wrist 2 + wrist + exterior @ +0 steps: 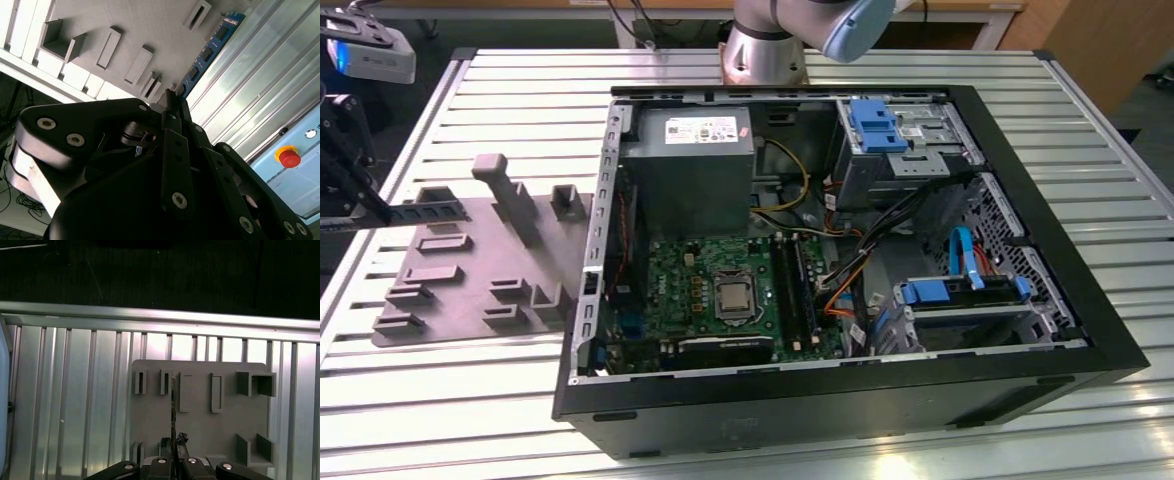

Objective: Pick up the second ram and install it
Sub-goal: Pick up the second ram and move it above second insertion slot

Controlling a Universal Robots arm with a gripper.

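In the exterior view my gripper (pixel 368 212) hangs at the far left, over the table's edge beside the grey fixture plate (pixel 467 270). It is shut on the second ram (pixel 424 212), a thin dark stick that juts out level towards the plate. In the second wrist view the ram (pixel 210 47) shows as a bluish strip with small chips, running out from the closed fingertips (pixel 169 102) above the fixture plate (pixel 125 25). The first wrist view shows the ram (pixel 173 400) edge-on, rising from the gripper (pixel 172 445) over the plate (pixel 200 430). The motherboard's long black sockets (pixel 794 285) lie inside the open case.
The open computer case (pixel 827 400) fills the middle of the slatted aluminium table (pixel 480 400), with a power supply (pixel 687 165), blue drive cages (pixel 887 125) and loose cables inside. My arm's base (pixel 767 45) stands behind the case. A red stop button (pixel 289 157) sits off the table.
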